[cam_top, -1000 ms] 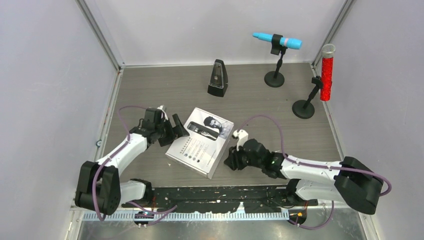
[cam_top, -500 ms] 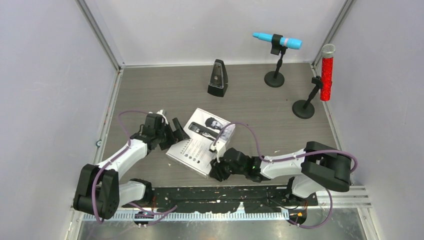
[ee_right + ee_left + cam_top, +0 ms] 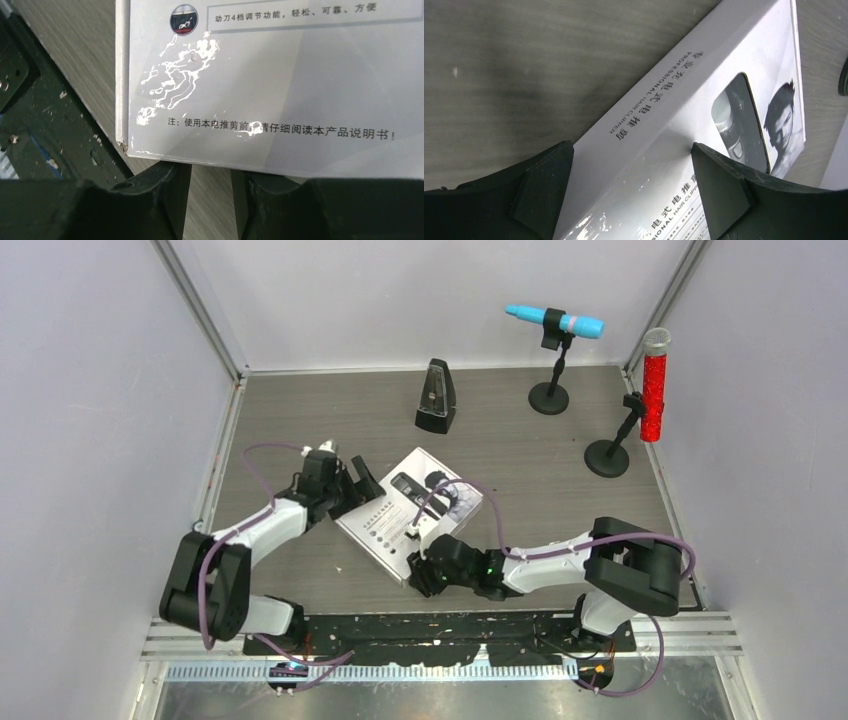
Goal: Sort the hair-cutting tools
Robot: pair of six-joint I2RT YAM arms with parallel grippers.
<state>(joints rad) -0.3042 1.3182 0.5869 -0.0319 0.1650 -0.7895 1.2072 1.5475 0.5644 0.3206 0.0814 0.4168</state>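
Note:
A white hair-clipper box lies flat on the table, with a clipper and a man's head pictured on its lid. No loose clipper, comb guards, cable or bottle show. My left gripper is open, its jaws straddling the box's left corner; one fingertip is beside the box's side, the other over its lid. My right gripper is at the box's near corner. Its jaws are a narrow gap apart with bare table between them, and the fingertips are right at the box's edge.
A black metronome stands at the back middle. A blue microphone and a red microphone on round black bases stand at the back right. A black perforated strip runs along the near edge. Walls close in left, right and back.
My right gripper has swung left from beside the box to its near corner. The box has turned and shifted slightly right and away. My left gripper has moved a little toward the back.

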